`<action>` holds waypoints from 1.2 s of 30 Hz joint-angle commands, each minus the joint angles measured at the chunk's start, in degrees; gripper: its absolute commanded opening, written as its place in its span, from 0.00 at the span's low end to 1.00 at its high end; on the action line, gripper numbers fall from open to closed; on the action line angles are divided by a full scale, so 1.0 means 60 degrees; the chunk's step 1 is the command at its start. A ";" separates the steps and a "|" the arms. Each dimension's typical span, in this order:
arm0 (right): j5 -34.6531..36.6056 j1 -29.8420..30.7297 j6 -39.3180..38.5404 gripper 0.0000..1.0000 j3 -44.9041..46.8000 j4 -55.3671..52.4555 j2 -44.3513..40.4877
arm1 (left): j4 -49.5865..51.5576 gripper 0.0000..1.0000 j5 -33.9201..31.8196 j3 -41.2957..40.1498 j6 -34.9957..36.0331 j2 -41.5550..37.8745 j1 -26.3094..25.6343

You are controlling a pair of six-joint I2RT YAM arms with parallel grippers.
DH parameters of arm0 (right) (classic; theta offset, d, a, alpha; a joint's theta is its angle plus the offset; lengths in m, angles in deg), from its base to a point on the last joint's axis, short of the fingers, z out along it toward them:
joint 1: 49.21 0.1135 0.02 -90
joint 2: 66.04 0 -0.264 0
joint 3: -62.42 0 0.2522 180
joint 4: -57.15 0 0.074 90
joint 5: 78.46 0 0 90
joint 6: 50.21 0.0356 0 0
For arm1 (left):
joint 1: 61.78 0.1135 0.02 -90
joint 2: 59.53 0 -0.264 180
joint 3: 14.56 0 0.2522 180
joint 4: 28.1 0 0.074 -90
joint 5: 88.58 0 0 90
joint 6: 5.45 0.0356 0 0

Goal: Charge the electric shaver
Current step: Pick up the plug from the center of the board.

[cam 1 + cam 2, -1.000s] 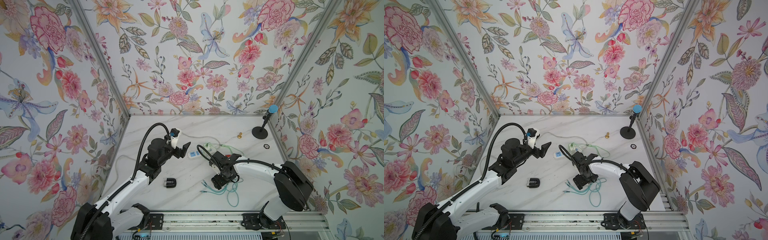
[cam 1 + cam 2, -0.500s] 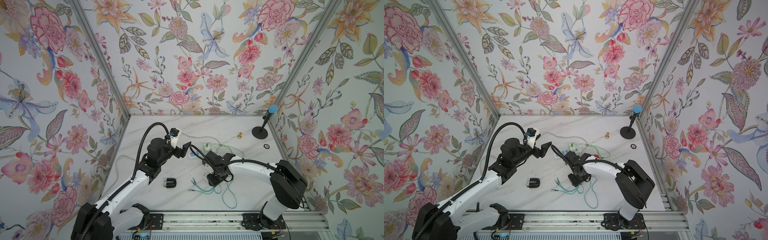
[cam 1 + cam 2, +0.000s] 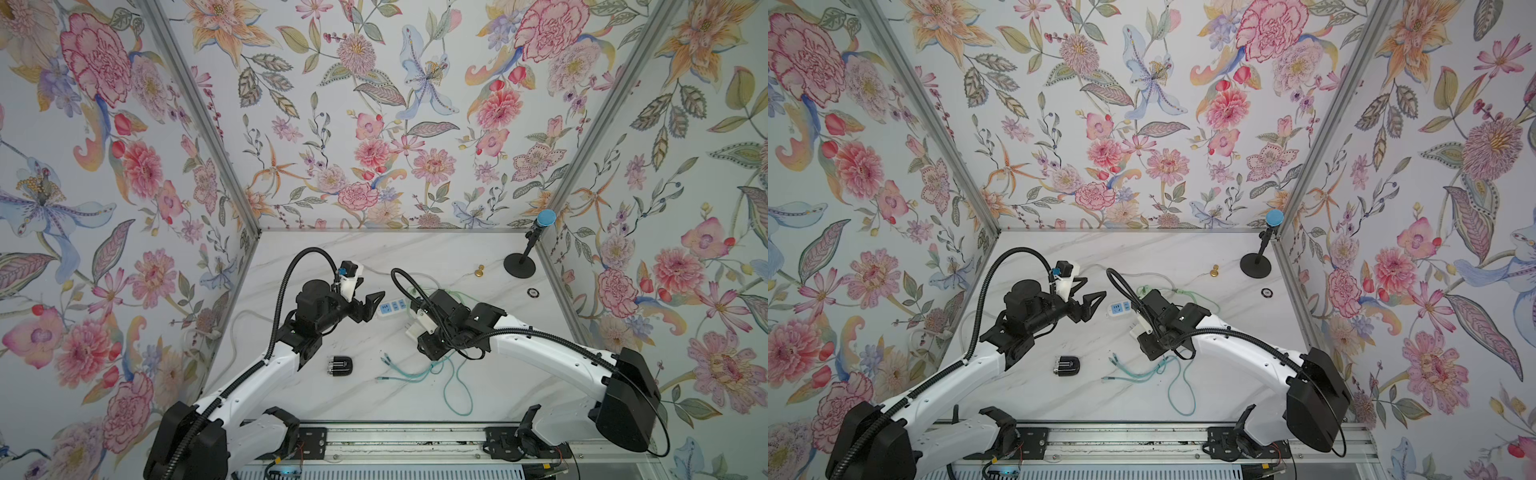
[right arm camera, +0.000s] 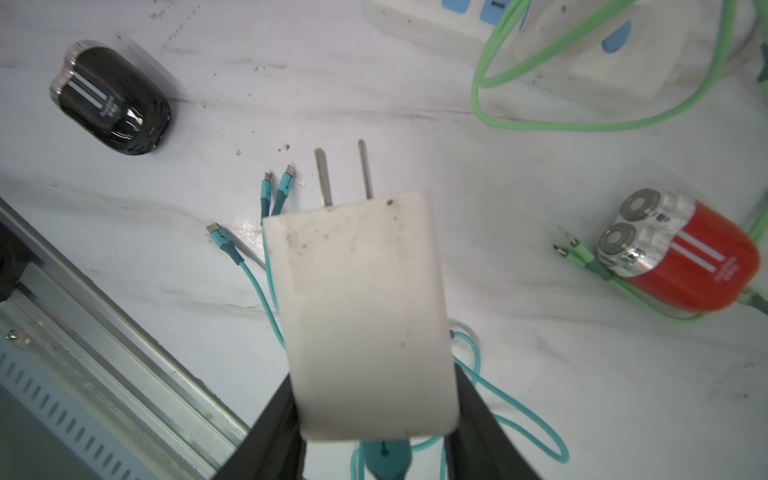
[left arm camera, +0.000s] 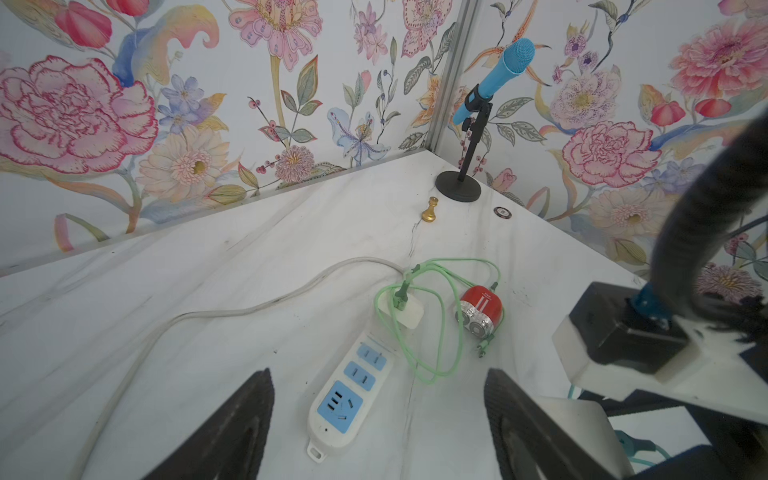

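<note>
Only wrist views show red shaver [image 4: 681,266]; right gripper [image 4: 374,409] clamps charger [image 4: 357,299].

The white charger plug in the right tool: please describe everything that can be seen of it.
The white charger plug is a rounded block of matte plastic, smudged and specked with dirt. Two flat metal prongs stick out of its front, bare and in no socket. The right tool clamps its sides near the rear, where a teal cable enters. It seems held above the table.
</note>
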 commanded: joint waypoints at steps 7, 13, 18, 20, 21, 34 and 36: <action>0.0185 -0.0037 -0.1134 0.24 0.0076 0.0679 -0.1177 | -0.1570 0.80 0.2715 -0.0447 -0.1877 0.0458 0.0124; 0.0146 -0.0080 -0.1743 0.23 -0.0219 0.0846 -0.0805 | -0.1607 0.82 0.3023 -0.0376 -0.2112 0.0327 0.0098; 0.0138 -0.0063 -0.1968 0.23 -0.0396 0.1216 -0.0721 | -0.1387 0.84 0.3138 -0.0410 -0.2056 0.0481 -0.0036; 0.0139 -0.0065 -0.2038 0.23 -0.0457 0.1418 -0.0744 | -0.1681 0.85 0.3182 -0.0513 -0.2240 0.0605 -0.0107; 0.0144 -0.0066 -0.2078 0.22 -0.0508 0.1508 -0.0763 | -0.1881 0.84 0.3246 -0.0537 -0.2378 0.0704 -0.0170; 0.0214 0.0025 -0.2473 0.21 -0.0693 0.2165 -0.0475 | -0.3114 0.74 0.3767 -0.0207 -0.3024 0.1695 -0.0635; 0.0218 0.0026 -0.2542 0.21 -0.0736 0.2229 -0.0442 | -0.3089 0.70 0.3847 -0.0188 -0.2987 0.1731 -0.0647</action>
